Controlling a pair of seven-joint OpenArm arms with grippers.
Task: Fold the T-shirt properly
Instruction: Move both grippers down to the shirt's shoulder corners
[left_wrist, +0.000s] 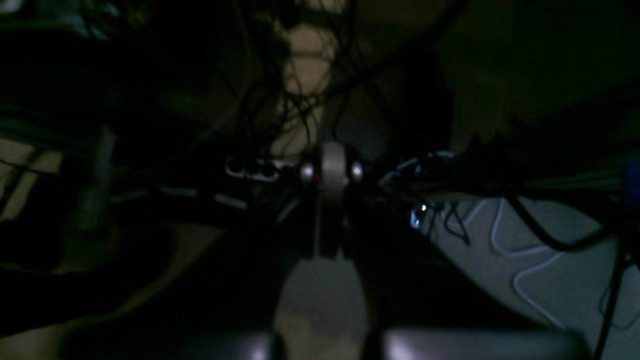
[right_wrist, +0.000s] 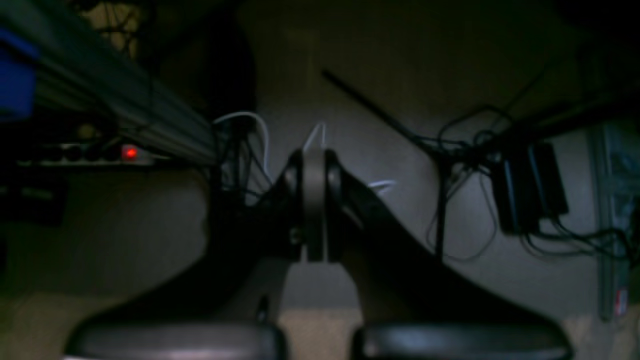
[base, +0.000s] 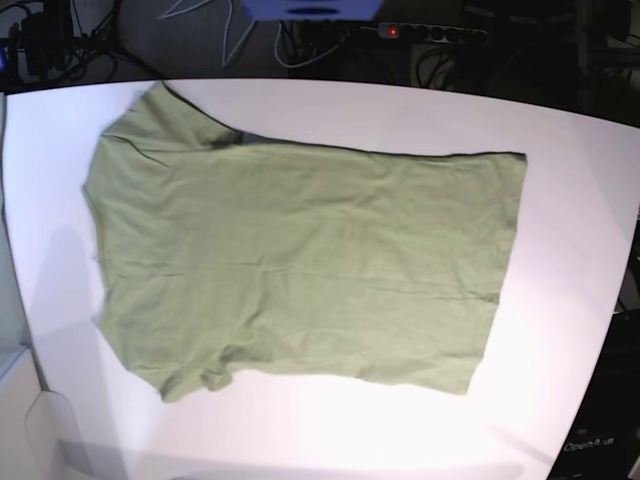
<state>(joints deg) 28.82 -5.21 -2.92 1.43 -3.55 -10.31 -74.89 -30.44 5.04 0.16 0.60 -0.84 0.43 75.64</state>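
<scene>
the left gripper (left_wrist: 330, 172) and the right gripper (right_wrist: 314, 165) both have their jaws pressed together, holding nothing. the wrinkled olive-green cotton t-shirt (base: 300, 265) lies spread flat on the white table (base: 570, 200), well apart from both jaws.

The left hand (left_wrist: 331, 175) is pressed closed in dim light, tangled cables (left_wrist: 300, 90) behind it, a power strip (left_wrist: 252, 168) just beside it.
</scene>
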